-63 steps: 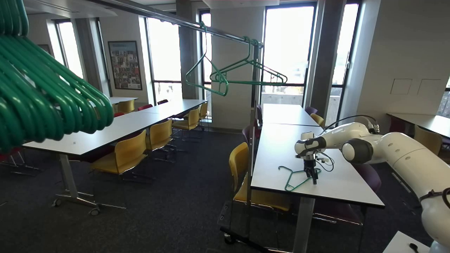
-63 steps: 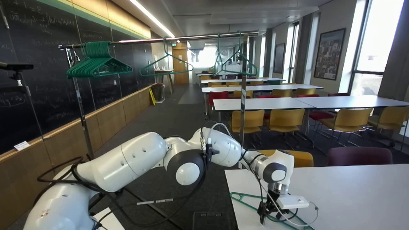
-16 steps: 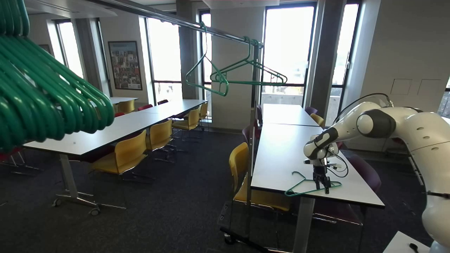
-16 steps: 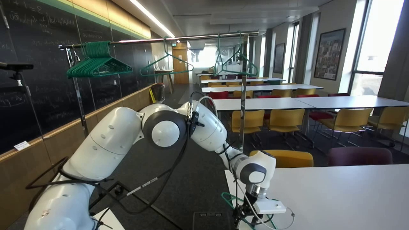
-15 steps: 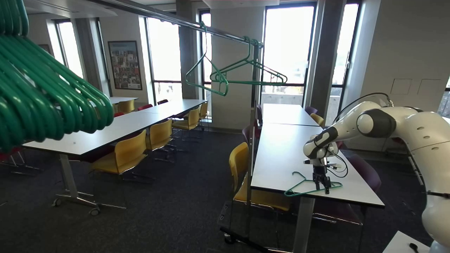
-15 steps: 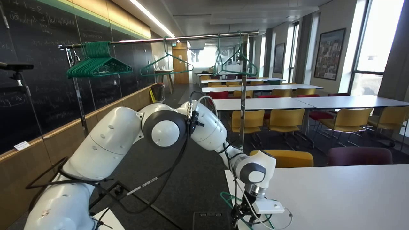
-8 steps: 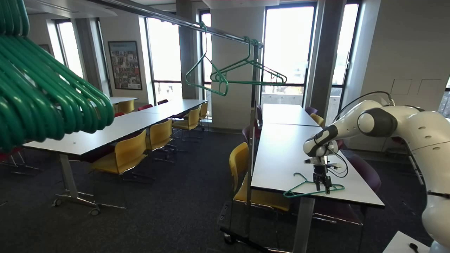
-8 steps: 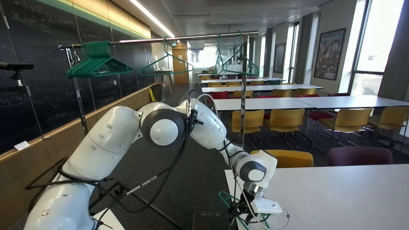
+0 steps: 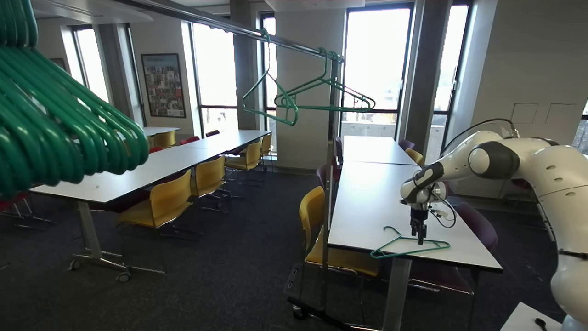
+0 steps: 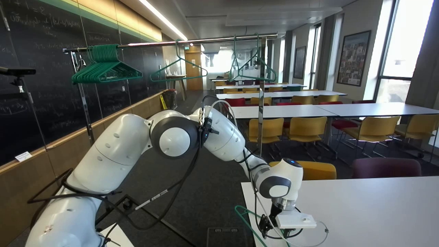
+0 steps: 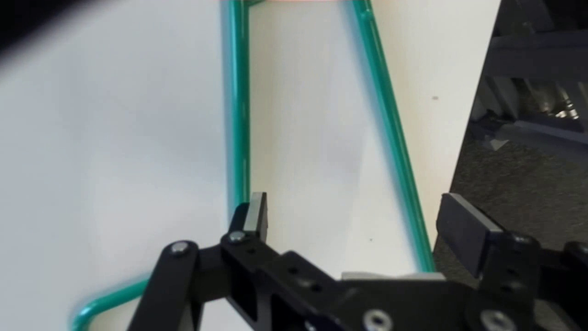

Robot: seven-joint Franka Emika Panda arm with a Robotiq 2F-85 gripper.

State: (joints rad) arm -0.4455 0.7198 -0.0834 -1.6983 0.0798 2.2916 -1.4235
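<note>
Green hanger [image 11: 240,115]: lying flat on the white counter [image 9: 367,197], near its edge. One corner pokes out past that edge in both exterior views; hook [image 9: 389,227] sits on the side farther from it.

Pincer [image 11: 357,217]: pointing down, over the hanger, jaws spread wide, nothing gripped. Wrist view: one bar of the hanger runs down to a finger [image 11: 256,216] and vanishes behind it; a second bar slants through the gap, closer to the opposite finger [image 11: 464,230]. Contact between fingers and hanger: cannot tell.

Surroundings: a metal clothes rail [image 10: 157,44] carries a tight bunch of green hangers [image 10: 104,73] at one end, a single hanger [image 10: 180,78] hanging apart near mid-length, and two more hangers [image 9: 312,108] by the upright [image 10: 261,103] at the opposite end. A yellow chair [image 10: 319,171] and a purple chair [image 10: 386,168] stand behind the counter in an exterior view.
</note>
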